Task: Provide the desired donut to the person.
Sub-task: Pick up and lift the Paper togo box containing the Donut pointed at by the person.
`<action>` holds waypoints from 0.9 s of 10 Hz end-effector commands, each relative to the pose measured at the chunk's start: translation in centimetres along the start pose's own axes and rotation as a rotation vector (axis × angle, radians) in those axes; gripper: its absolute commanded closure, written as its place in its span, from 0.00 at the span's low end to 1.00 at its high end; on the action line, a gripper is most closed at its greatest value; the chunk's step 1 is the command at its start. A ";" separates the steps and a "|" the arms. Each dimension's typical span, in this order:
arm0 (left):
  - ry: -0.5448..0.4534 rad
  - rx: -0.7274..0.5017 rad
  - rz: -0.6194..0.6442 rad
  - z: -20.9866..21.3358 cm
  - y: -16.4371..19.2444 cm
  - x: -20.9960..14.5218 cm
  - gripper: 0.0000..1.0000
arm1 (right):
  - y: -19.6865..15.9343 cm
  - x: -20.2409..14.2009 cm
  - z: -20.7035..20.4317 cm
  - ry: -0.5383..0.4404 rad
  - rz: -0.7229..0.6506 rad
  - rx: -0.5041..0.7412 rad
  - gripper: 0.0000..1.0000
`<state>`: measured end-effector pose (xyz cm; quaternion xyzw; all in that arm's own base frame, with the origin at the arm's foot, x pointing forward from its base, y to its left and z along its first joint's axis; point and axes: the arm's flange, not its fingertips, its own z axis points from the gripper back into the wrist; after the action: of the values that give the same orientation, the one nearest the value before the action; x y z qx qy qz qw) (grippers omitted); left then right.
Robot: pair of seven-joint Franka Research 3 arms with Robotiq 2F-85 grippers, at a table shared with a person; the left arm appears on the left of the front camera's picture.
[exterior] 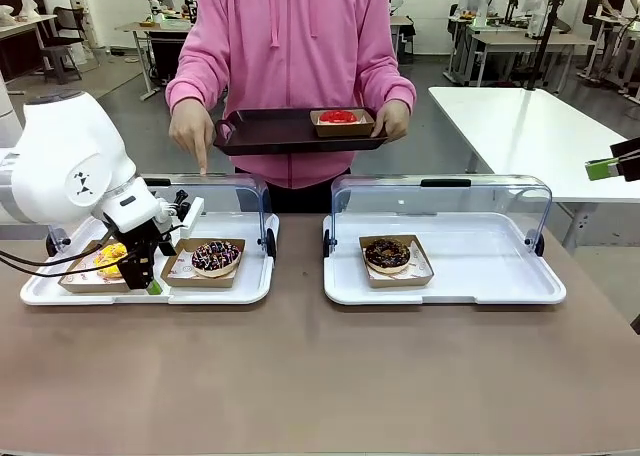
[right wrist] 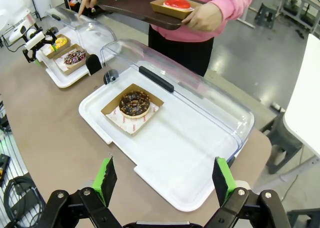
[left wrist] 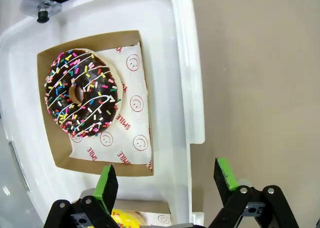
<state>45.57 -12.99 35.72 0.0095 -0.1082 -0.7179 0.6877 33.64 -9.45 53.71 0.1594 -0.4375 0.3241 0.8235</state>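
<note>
Brown table (exterior: 300,376): person (exterior: 295,46) w/ serving tray (exterior: 265,131) ready points at left tray (exterior: 250,294), prob. choosing, so left pincer (left wrist: 166,179) hovers open by sprinkle donut (left wrist: 82,93); right pincer (right wrist: 163,180) open, idle.

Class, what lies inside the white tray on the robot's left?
A sprinkled chocolate donut in a paper box, and a yellow donut; the left arm covers part of the yellow one.

Person (exterior: 295,66): you see a pink hoodie at the far side; one hand (exterior: 192,126) points an index finger down over the left white tray (exterior: 250,288).
Sprinkled chocolate donut (exterior: 215,257): flat in its cardboard boat, left white tray, nearest that finger.
Yellow donut (exterior: 110,258): beside it, partly hidden.
Nut-topped chocolate donut (exterior: 387,254): right white tray (exterior: 480,281).
</note>
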 end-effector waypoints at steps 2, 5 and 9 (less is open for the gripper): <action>0.022 0.020 0.034 -1.0 0.9 0.1 0.00 | 0.2 -0.1 0.0 0.017 -0.014 -0.012 0.00; 0.023 0.002 0.040 -1.5 1.0 0.1 0.59 | 0.2 -0.1 0.0 0.017 -0.014 -0.012 0.00; 0.022 0.042 0.039 -2.7 1.4 0.0 1.00 | 0.2 -0.1 0.0 0.017 -0.014 -0.012 0.00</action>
<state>46.68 -13.34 33.77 0.0153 -0.1107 -0.7084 0.6969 33.64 -9.47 53.70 0.1595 -0.4377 0.3238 0.8235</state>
